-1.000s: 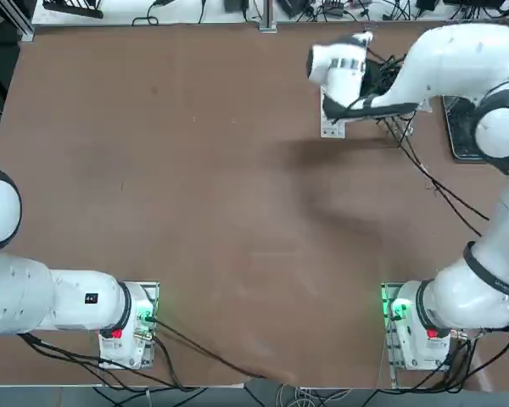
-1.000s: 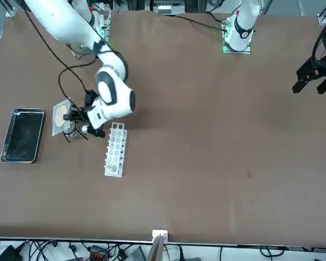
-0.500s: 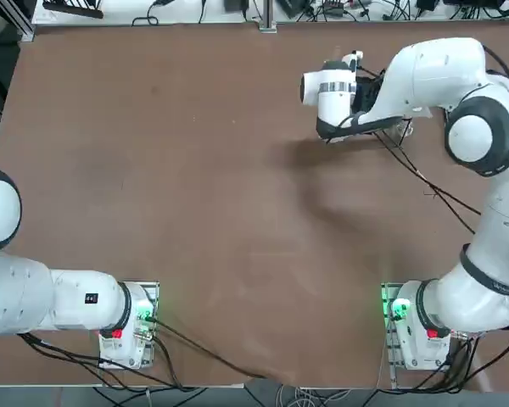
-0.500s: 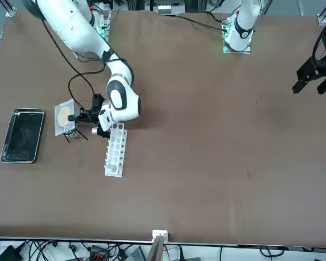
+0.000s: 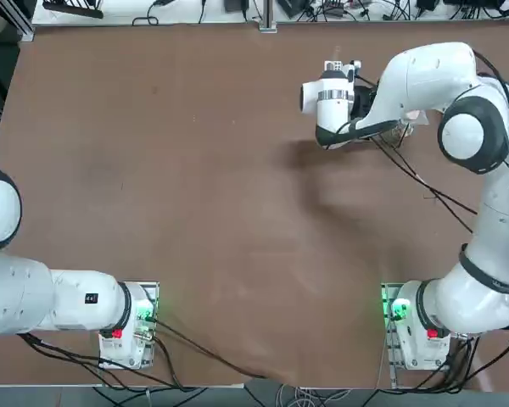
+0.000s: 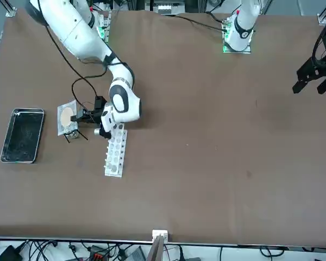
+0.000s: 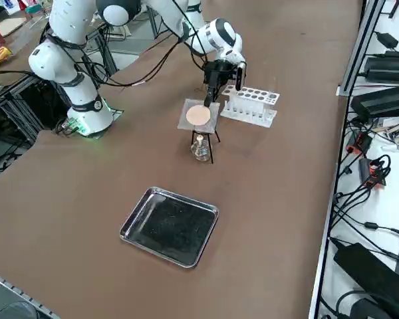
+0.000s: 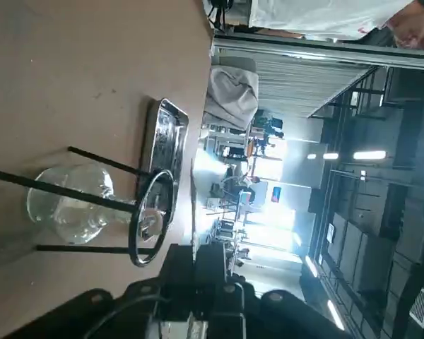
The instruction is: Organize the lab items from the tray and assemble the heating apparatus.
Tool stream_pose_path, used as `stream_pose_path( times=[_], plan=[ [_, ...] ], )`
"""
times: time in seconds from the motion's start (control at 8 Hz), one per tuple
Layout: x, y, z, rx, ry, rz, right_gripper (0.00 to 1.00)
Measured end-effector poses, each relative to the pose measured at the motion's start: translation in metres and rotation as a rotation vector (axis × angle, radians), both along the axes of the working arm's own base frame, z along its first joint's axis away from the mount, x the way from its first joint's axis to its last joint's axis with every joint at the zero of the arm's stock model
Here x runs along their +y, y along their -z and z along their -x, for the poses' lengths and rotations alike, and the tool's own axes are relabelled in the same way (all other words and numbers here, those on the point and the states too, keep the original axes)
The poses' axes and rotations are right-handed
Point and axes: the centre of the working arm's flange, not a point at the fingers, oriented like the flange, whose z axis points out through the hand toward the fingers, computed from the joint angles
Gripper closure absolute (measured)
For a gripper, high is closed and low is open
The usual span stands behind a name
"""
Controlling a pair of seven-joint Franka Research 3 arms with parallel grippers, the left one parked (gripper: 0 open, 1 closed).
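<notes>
Judging from overhead, the assembly looks all but finished: the white right arm reaches to the table's far side and its wrist hides nearly everything beneath it, with wide bare brown tabletop [image 5: 195, 212] on the near side.

Facing the robot, the front view shows the right gripper [image 6: 86, 116] lying level and shut, holding the edge of the square grey mesh with its tan round centre [image 6: 67, 115]. The long white holed rack [image 6: 115, 150] sits close under the wrist, while the small rectangular shiny metal tray [image 6: 23, 135] lies apart and empty.

From the raised right side, the mesh is held just above the black wire ring stand with thin legs [image 7: 211, 146], and the small clear glass burner [image 7: 200, 149] stands under it (so all three pieces appear lined up). The rack is near the stand, so any pull-back needs to go upward or toward open table, not sideways into those thin legs.

At the wrist camera, the closed fingers [image 8: 198, 282] sit just short of the stand's ring, the burner beyond it; the likely next move is laying the mesh on the ring, then a clean retreat.
</notes>
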Motion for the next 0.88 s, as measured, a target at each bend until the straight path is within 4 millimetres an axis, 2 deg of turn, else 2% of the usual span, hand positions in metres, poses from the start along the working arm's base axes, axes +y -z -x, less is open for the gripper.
stream_pose_path(
  times=[0.38,0.88],
  plan=[
    [-0.0087,0.0131,-0.0017,0.006,0.000,0.027,0.97],
    [-0.0081,0.0130,-0.0042,-0.016,-0.012,0.033,0.94]
  ],
)
